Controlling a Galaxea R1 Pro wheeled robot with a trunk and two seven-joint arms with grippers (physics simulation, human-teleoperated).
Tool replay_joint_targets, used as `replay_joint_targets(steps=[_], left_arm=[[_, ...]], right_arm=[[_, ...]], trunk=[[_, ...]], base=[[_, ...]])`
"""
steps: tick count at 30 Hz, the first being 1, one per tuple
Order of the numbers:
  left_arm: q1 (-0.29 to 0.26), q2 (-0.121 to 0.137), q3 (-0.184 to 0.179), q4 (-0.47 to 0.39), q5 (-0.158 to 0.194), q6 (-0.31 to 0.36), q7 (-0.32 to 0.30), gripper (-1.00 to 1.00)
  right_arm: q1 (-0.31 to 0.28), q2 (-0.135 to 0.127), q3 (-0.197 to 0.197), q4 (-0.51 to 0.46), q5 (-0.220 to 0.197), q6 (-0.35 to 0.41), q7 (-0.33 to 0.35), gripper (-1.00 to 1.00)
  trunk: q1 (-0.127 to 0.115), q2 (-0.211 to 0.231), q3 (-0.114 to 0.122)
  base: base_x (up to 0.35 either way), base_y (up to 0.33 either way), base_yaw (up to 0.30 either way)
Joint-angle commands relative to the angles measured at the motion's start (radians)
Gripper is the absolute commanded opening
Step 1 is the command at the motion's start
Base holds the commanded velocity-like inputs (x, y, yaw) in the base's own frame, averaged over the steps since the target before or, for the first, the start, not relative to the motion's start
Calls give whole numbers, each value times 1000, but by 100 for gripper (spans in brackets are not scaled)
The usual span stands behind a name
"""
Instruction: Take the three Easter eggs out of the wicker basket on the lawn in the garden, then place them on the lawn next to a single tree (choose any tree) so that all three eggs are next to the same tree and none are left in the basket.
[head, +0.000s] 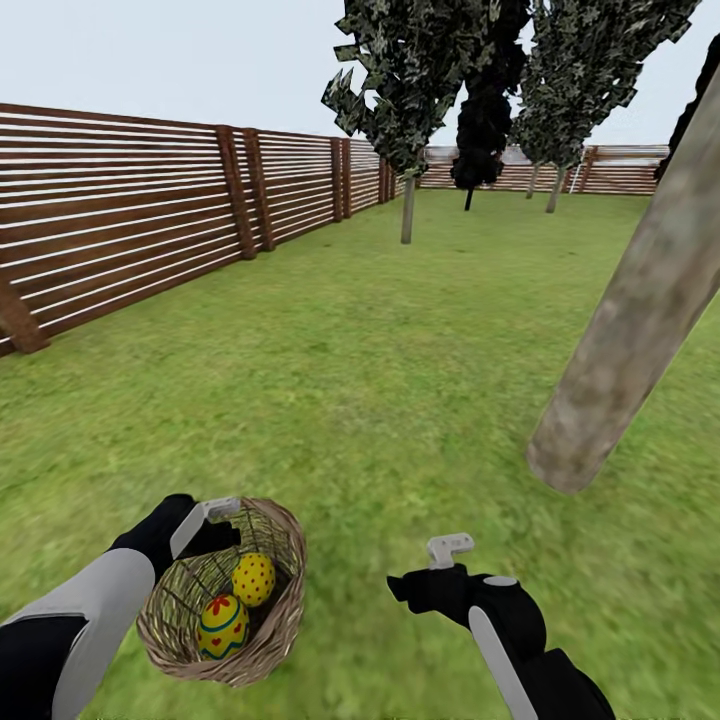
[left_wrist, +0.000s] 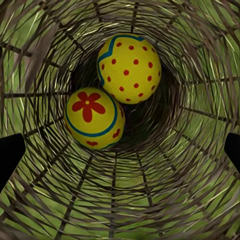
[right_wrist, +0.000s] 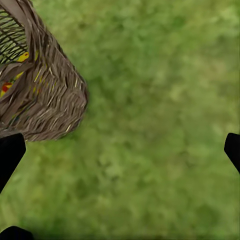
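Observation:
The wicker basket (head: 288, 600) sits on the lawn (head: 380, 380) at the near left. Two Easter eggs lie inside it: a yellow one with red dots (head: 254, 578) and a yellow one with a red flower and a blue band (head: 222, 626). My left gripper (head: 213, 516) hangs open just over the basket's far rim. Its wrist view looks straight down into the basket (left_wrist: 150, 200) at the dotted egg (left_wrist: 129, 68) and the flower egg (left_wrist: 93, 118), which touch each other. My right gripper (head: 450, 548) is open and empty over bare grass, to the right of the basket (right_wrist: 50, 100).
The tree's thick, leaning grey-brown trunk (head: 630, 330) meets the grass close by at the right. A brown slat fence (head: 130, 220) runs along the left and the far side. Thin-trunked trees (head: 407, 205) and a dark narrow one (head: 482, 130) stand far back.

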Motion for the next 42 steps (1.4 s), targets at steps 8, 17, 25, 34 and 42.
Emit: replay_joint_targets(steps=[8,17,25,34,42], left_arm=[[1,1,2,-2,12,3,6,100],[2,3,2,-2,12,-3,6,100],[3,3,2,-2,12,-22,6,100],[6,3,2,-2,11,-25,6,100],[6,3,2,-2,11,-26,6,100]], right_arm=[[-1,0,0,-2,-7,3,-7,100],[-1,0,1,-2,-7,1,-7,100],[-1,0,1,-2,-7,1,-7,100],[-1,0,1,-2,-7,1,-6,100],[-1,0,1,-2,-7,0,-6,100]], trunk=[[15,-28,-16],[46,-84,-41],[46,-84,-41],[46,-84,-41],[46,-84,-41]], base=[[0,0,0],[0,0,0],[0,0,0],[76,0,0],[108,0,0]])
